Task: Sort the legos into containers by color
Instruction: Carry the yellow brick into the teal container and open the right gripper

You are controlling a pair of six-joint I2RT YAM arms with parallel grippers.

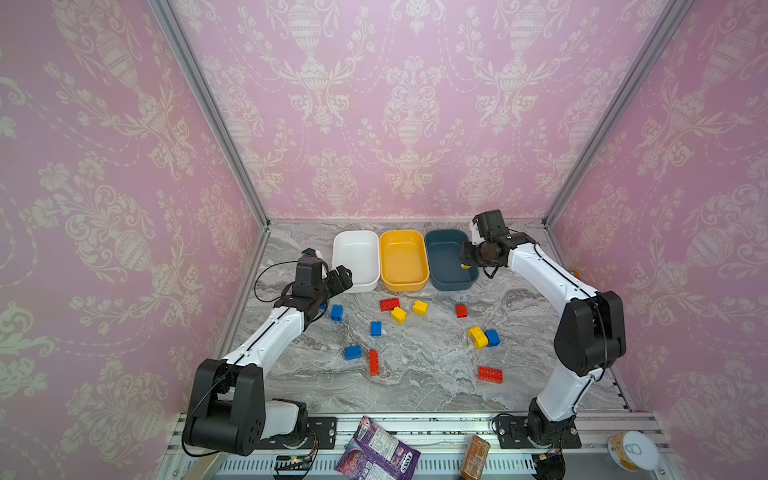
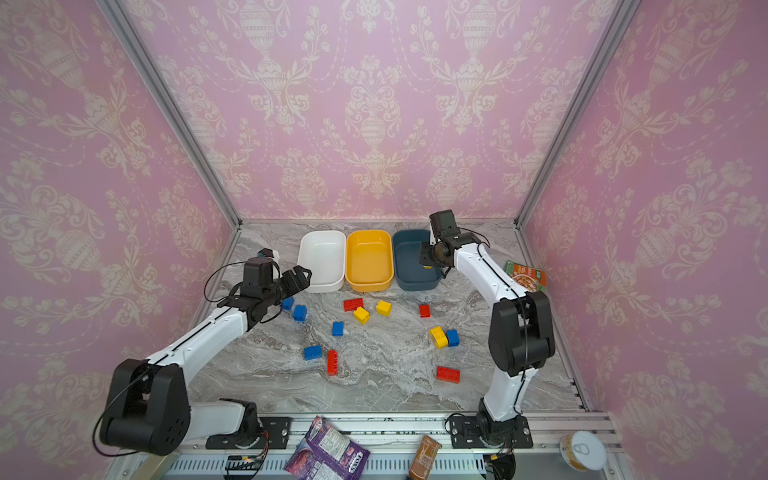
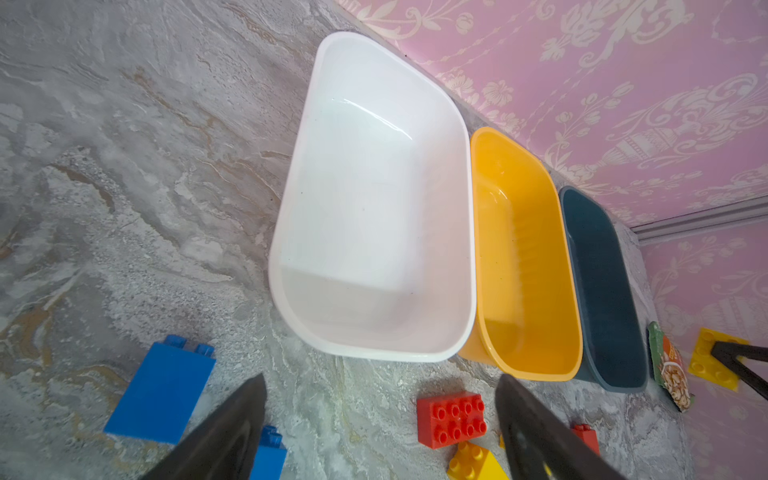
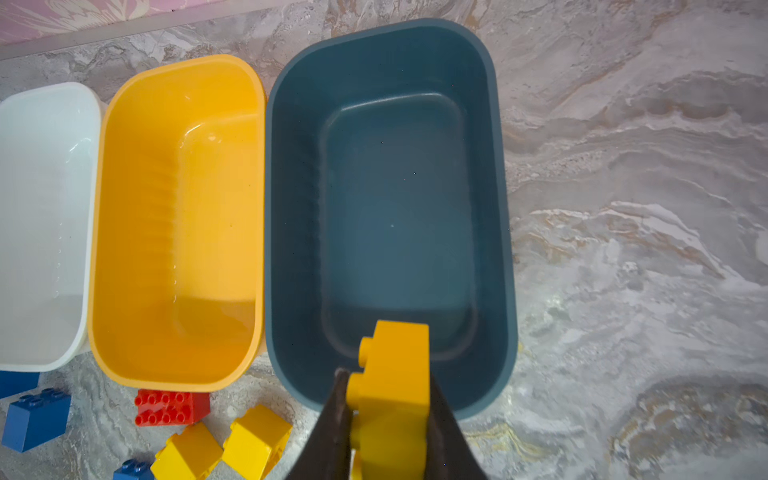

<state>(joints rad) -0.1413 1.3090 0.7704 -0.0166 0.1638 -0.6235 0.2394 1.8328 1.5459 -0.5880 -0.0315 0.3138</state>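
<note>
Legos point(image 1: 375, 328): all but one scattered, short of both grippers' fingers.
Hidden: we barely see the yellow lego point(image 4: 399, 353) in both top views; right gripper point(image 4: 386, 378) clamps it over the teal tub point(image 4: 291, 228).
Left gripper point(image 3: 381, 378): fingers spread, empty, before the white tub point(image 3: 299, 232); arm reaching forward.

Probably a lab test booth: wallpapered panels point(image 1: 407, 104) in aluminium framing point(image 1: 209, 104), marble-look tabletop point(image 1: 415, 395).

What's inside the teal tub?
The teal tub looks empty where visible. The right gripper holds a yellow brick over its near end, hiding the floor beneath.
</note>
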